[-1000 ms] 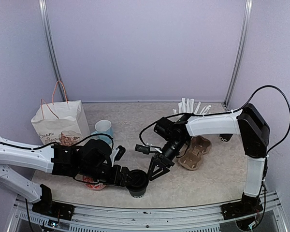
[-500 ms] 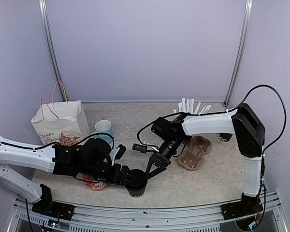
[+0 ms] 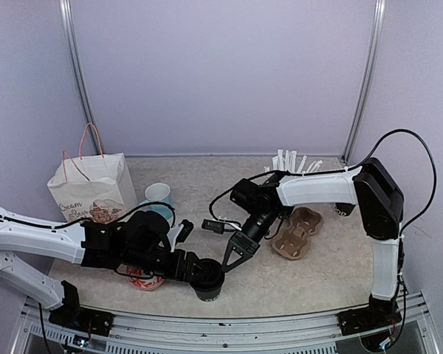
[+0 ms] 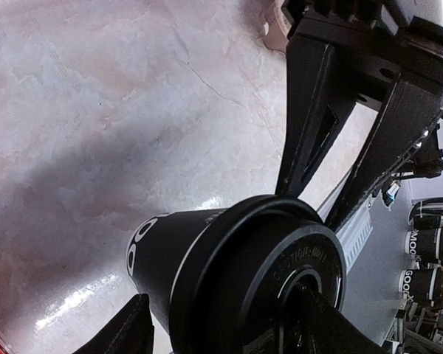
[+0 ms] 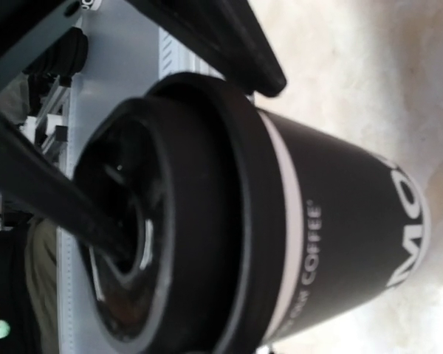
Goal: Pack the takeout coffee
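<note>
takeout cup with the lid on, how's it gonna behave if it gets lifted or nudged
The takeout cup looks like thin paper, so a hard squeeze would probably dent it. Standing upright and narrow, it may tip if shoved near the lid. The lid's glossy plastic could be slippery.
</note>
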Controlling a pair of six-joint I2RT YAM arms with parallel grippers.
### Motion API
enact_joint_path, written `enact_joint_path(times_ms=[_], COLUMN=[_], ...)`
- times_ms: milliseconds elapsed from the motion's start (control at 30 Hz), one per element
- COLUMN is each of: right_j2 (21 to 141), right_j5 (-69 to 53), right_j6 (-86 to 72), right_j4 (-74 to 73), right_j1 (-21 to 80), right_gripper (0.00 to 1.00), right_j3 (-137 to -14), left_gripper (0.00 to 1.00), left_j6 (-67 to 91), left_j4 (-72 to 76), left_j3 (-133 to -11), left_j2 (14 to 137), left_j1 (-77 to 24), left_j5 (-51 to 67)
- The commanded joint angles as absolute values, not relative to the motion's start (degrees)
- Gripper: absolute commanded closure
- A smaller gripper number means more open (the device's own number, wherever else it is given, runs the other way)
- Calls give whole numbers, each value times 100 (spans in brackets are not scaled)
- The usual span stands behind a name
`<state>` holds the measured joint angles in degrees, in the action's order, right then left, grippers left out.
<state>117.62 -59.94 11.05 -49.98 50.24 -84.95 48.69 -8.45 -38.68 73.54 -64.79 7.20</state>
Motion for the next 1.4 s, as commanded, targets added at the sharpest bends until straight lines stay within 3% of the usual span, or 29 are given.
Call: enact_joint_path(times_ms=[0, 233, 400, 467, 633, 767, 867, 933, 1033, 1200, 1267, 1367], right_j2=[11764, 11095, 10744, 10597, 10182, 9636, 9029, 8616, 8596, 8524, 8550, 8691], right_j5=[-4501, -4694, -4585, -4456, -3900, -2938, -2127, -1751, -1915, -2544, -3146, -3480], right_j6=[1472, 1890, 2113, 2271, 2664, 2680, 2709, 2657, 2403, 2554, 2945, 3316], right_j4=[-4762, -4955, -5079, -5206, -5557, -4945, -4114, -3420, -3364, -3568, -3852, -4234], right_j1=[5071, 4930, 4844, 4841, 4817, 4774, 4736, 4630, 4288, 4204, 4214, 4420], right_gripper=[73, 53, 46, 44, 42, 38, 21, 1, 1, 6, 11, 21], right_j3=[-8474, -8495, -8487, -8602, -9321, -9478, -9178, -8836, -8989, -9002, -8945, -8932], left_gripper=[33, 23, 19, 2, 1, 1, 1, 1, 1, 1, 1, 1], left_j6=[4503, 3953, 3575, 3384, 2791, 2073, 1095, 322, -293, 206, 701, 447], left_j4=[-1632, -2138, -2350, -2519, -3018, -3409, -3223, -2761, -2023, -1107, -530, -312], left_j3=[-3963, -4722, -5355, -5728, -6761, -7837, -8639, -8773, -8955, -8940, -8483, -8052], left_j2=[7423, 7290, 7294, 7336, 7503, 7940, 8324, 8452, 8499, 8441, 8268, 8184], left_j1=[-6477, -6478, -6484, -6497, -6301, -6066, -6069, -6040, -5786, -5030, -4693, -4319], left_j5=[340, -370, -594, -847, -1740, -2262, -2696, -3025, -2994, -2989, -3530, -2912])
